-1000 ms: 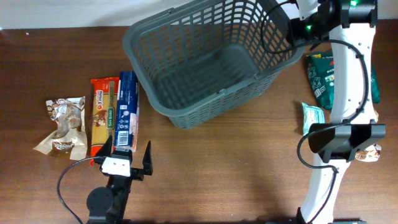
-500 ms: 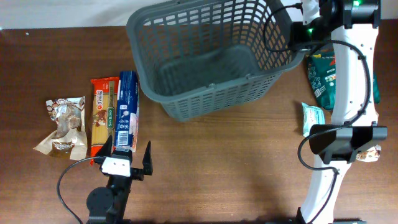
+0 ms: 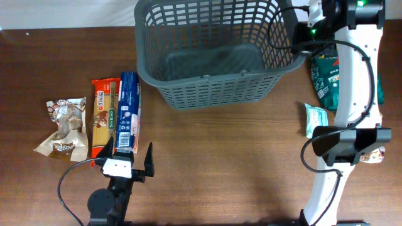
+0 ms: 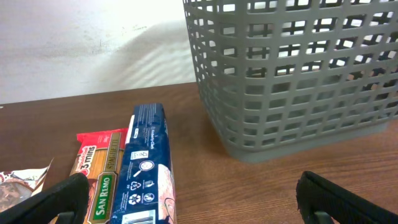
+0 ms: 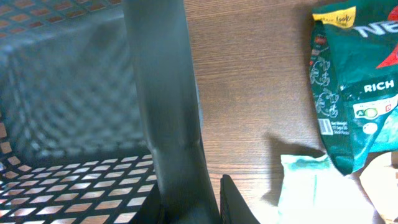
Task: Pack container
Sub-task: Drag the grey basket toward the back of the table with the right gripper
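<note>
Presently the container (image 3: 207, 76) is found upright on the bench (image 3: 239, 163), just beyond and right of the blue packet (image 3: 129, 110). Its rim farthest from that packet is clamped in the right hand (image 3: 300, 26). The left hand (image 3: 130, 152), released, is held just short of the packet. The container is judged light, stiff and bulky, and the thick rim is judged the best hold.

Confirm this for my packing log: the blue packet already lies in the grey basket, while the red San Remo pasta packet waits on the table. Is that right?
Not quite. The grey basket is empty, and the blue packet lies on the table, left of the basket and right beside the red San Remo pasta packet. The overhead view shows this. The pasta packet does wait on the table.
</note>
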`<state>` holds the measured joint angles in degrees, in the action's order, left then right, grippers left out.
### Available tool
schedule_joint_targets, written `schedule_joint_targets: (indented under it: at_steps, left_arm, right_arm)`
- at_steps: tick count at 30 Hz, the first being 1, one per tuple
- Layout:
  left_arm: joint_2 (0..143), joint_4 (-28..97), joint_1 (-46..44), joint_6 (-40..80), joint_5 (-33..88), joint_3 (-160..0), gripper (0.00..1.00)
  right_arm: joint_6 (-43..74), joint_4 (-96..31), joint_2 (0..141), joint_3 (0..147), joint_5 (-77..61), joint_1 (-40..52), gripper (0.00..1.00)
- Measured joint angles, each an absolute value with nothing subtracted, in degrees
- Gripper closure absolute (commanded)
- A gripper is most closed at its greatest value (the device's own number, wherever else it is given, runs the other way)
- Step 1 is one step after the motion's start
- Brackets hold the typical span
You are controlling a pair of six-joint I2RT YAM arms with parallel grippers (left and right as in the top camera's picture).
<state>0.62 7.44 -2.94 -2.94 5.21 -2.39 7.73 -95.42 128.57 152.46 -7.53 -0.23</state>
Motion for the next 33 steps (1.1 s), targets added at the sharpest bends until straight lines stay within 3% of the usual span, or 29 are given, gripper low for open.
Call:
schedule_joint_targets:
  at_steps: [19,20,23,29,33]
  left_arm:
    - [0.62,7.44,-2.94,-2.94,5.21,-2.39,0.01]
    - [0.62,7.44,-2.94,-2.94,5.21,-2.39,0.01]
    - [0.62,7.44,-2.94,-2.92,5.19,-2.39,0.01]
    - [0.62,7.44,-2.94,-2.92,5.19,-2.39,0.01]
    - [0.62,7.44,-2.94,-2.94,5.21,-2.39,0.01]
  right_arm:
    - [18.17,-95.83,128.51,152.46,-7.33,4.45,0.96]
    - [18.22,-95.83,128.51,152.46,-7.31,4.45,0.90]
    - [18.48,-95.85,128.51,152.44,-7.27,4.47,0.25]
    - [18.02,-96.92,131.24,150.91,-2.76,5.48,0.06]
    - [15.14,-96.42,131.33,153.08,0.49,5.52,0.04]
